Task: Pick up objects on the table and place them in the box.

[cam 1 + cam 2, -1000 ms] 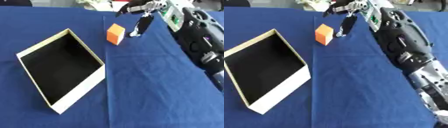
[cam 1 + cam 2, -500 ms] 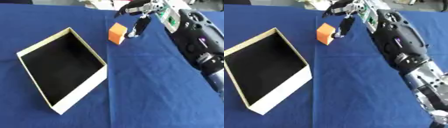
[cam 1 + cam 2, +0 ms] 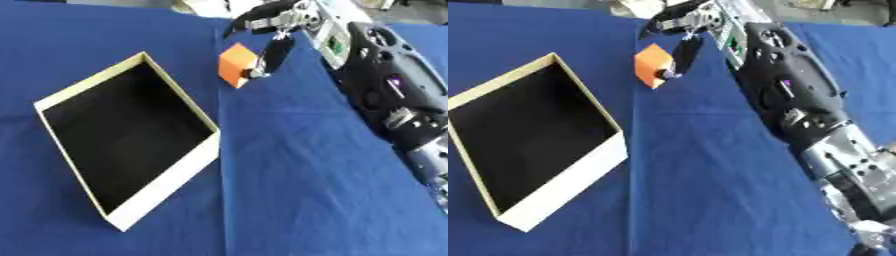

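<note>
Since a second ago right hand's finger has moved up to orange block | orange block [image 3: 234,71] on blue tablecloth [image 3: 297,190], right of open box [image 3: 166,181] | right hand [image 3: 273,25] above it, fingers spread, one fingertip touching block's right face

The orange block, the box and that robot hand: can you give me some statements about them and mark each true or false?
1. The orange block lies inside the box. False: it sits on the blue cloth beyond the box, apart from it.
2. The right hand is at the block, a finger reaching down beside it. True.
3. The box is empty. True: only its dark inside shows.
4. The left hand is holding the box. False: no left hand shows in either view.
5. The block is red and round. False: it is orange with flat faces.
</note>
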### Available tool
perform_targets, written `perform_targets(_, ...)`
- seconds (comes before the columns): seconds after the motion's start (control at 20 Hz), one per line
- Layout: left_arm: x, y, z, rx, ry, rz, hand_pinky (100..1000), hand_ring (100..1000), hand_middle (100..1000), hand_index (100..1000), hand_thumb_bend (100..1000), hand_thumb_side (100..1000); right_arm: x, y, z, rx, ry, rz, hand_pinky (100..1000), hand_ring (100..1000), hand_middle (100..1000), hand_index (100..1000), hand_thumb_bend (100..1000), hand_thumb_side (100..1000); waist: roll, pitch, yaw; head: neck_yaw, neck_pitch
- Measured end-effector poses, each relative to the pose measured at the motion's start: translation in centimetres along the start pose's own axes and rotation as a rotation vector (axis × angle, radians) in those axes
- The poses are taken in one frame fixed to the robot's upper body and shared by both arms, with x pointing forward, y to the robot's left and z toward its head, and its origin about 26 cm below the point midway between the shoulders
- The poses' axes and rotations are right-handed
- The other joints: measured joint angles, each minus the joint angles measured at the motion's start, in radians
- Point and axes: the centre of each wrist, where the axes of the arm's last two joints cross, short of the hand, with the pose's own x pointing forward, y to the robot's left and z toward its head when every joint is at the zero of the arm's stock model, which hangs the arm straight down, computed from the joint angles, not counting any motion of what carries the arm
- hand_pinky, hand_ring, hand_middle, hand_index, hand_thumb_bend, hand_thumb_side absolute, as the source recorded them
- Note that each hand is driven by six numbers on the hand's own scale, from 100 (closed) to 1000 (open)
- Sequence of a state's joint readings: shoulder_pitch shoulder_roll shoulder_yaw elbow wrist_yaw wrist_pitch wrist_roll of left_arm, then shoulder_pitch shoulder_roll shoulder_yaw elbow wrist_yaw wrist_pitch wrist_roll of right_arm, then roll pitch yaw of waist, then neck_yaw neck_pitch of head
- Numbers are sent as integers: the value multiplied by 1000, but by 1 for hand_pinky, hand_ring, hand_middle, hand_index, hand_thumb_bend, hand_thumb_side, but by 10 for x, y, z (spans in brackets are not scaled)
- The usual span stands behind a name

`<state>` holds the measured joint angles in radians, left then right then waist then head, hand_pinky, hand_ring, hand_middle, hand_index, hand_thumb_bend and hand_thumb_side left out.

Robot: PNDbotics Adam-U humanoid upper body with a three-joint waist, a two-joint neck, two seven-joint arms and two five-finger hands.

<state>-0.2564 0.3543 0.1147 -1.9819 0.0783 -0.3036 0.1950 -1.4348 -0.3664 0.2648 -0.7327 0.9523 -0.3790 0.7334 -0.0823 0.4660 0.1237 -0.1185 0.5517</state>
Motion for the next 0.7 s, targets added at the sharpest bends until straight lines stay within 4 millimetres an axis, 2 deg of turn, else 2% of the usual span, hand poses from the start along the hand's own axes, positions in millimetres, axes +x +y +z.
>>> perform_targets(0.2,0,0,0,-2,2,-1,445,431,479,654,100,709,-1,2,-1,41,4,4,934,970,933,1000,272,316,-1,3,0,-2,0)
perform_targets(0.3,0,0,0,-3,2,-2,445,431,478,654,100,710,-2,2,-1,53,5,2,915,950,883,1000,235,327,-1,3,0,-3,0)
perform_targets(0.35,0,0,0,-3,2,-2,445,431,478,653,100,711,-2,2,-1,54,5,-2,884,914,799,955,169,338,-1,3,0,-3,0)
perform_targets(0.4,0,0,0,-3,3,-3,445,430,478,653,100,711,-2,3,-1,53,2,-6,843,864,665,851,113,342,-1,3,0,-4,0)
perform_targets(0.45,0,0,0,-4,3,-3,445,430,478,653,100,712,-2,2,0,46,-2,-10,795,788,548,741,100,334,-1,3,0,-4,0)
perform_targets(0.55,0,0,0,-4,4,-4,446,431,478,653,100,713,-4,0,4,4,-9,-13,722,679,444,622,100,256,-1,3,0,-5,0)
perform_targets(0.6,0,0,0,-4,4,-4,446,430,478,653,100,714,-4,-1,6,-27,-13,-13,710,658,427,594,100,237,-1,3,0,-6,0)
perform_targets(0.65,0,0,0,-5,4,-4,446,430,478,653,100,716,-4,-1,7,-56,-15,-12,685,626,395,541,100,139,-2,3,0,-7,0)
perform_targets(0.7,0,0,0,-5,5,-4,446,430,477,653,100,716,-3,-1,7,-84,-18,-13,675,619,379,523,100,101,-2,3,0,-8,0)
